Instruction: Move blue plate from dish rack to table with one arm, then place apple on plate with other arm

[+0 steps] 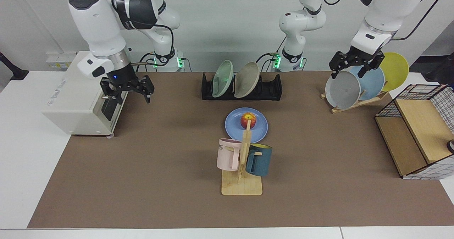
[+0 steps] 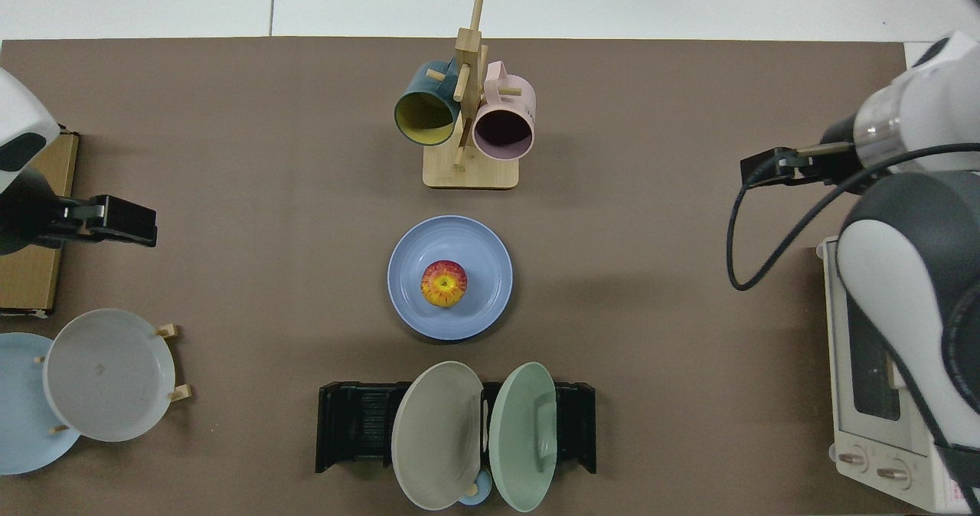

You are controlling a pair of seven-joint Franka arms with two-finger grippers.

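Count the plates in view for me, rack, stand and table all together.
6: blue plate on the table; green plate and beige plate in the dish rack; grey plate, sky-blue plate, yellow plate on the wooden stand.

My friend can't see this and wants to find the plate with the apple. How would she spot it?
Start at the black dish rack at the back of the brown table. The blue plate lies flat between it and the wooden mug stand. It alone lies flat and holds a red apple; the others stand in racks.
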